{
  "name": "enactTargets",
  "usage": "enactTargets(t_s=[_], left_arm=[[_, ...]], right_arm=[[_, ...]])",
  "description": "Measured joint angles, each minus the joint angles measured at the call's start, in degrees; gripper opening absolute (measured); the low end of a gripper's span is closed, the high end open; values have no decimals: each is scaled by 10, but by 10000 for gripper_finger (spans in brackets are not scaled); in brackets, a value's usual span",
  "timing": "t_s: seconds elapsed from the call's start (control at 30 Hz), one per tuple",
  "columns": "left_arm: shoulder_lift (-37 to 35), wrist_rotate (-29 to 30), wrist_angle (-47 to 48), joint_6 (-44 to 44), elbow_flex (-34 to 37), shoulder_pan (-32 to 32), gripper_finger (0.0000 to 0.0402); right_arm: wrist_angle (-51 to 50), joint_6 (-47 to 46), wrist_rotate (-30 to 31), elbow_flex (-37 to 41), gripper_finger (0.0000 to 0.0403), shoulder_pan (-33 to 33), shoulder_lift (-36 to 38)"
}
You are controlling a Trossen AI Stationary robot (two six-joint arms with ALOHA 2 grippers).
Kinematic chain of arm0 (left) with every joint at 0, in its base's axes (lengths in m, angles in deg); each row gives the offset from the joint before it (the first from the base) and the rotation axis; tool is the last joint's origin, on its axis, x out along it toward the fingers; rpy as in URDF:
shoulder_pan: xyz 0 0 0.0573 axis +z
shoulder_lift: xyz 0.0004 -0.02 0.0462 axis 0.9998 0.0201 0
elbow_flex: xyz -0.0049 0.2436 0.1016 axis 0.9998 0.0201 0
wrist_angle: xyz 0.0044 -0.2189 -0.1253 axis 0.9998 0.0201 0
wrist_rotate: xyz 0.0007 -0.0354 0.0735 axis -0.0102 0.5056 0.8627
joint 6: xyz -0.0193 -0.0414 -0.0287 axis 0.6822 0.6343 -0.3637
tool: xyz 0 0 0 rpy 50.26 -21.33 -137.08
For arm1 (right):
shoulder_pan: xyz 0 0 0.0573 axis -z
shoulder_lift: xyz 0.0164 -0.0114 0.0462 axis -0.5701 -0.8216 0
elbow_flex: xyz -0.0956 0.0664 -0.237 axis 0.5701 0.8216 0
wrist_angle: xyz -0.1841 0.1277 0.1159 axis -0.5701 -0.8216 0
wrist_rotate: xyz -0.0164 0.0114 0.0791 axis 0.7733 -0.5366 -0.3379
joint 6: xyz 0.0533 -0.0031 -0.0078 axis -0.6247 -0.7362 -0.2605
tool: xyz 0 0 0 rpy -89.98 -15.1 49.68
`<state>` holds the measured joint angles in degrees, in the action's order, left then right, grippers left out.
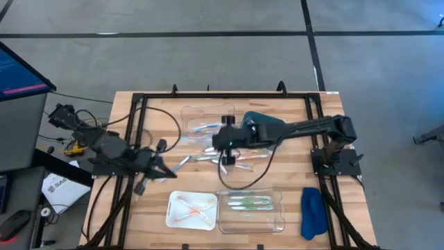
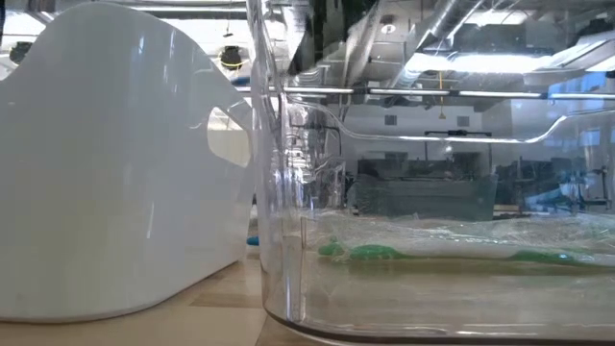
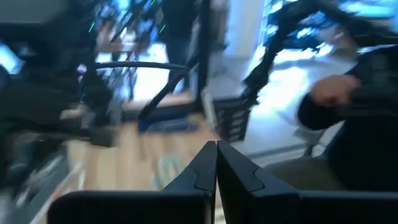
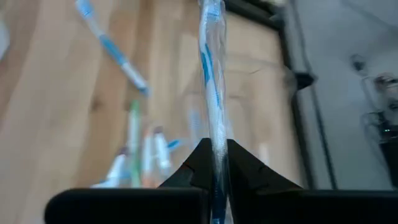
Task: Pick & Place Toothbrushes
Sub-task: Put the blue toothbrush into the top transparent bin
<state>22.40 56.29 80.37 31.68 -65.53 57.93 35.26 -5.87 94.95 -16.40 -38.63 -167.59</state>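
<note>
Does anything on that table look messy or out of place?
Yes: several toothbrushes lie loose at odd angles on the bare wood mid-table, outside the trays. A blue cloth sits crumpled near the table's right corner. The right hand pinches one blue-and-white toothbrush.

Bare wood (image 1: 291, 170) right of loose toothbrushes (image 1: 208, 156); trays (image 1: 251, 212) block front

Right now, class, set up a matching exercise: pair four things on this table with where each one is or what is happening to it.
Things:
1. blue toothbrush
2. green toothbrushes
3. orange toothbrushes
4. blue cloth

States:
A. in the white tray
B. clamped in the right gripper
C. on the wood by the table's right edge
D. in the clear tray

Pairs: 1-B, 2-D, 3-A, 4-C
</note>
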Motion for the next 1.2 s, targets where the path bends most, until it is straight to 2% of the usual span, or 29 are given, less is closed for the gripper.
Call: enactTargets(t_s=[0.1,0.27,0.4,0.47,0.63,0.73,0.8,0.93,1.2], left_arm=[[-16,0,-60,-28,32,-28,3],[-1,1,-118,-38,64,-43,5],[32,2,-134,-35,71,-49,4],[48,2,-140,-34,71,-50,3],[86,2,-162,-34,70,-51,3],[96,2,-169,-34,70,-51,4],[98,2,-169,-34,70,-51,3],[96,2,-169,-34,70,-58,3],[96,0,-168,-36,70,-74,3]], right_arm=[[19,17,-5,-1,15,28,17],[10,16,-76,0,15,96,11],[-37,2,-77,5,15,138,-10],[-24,-10,-80,0,15,152,-14],[-31,-130,-86,-10,15,172,-49],[-51,-143,-84,-19,15,168,-73],[-33,-139,-86,-36,15,161,-97],[-63,-137,-90,-82,15,151,-152],[-176,-122,-89,-226,16,160,-253]])
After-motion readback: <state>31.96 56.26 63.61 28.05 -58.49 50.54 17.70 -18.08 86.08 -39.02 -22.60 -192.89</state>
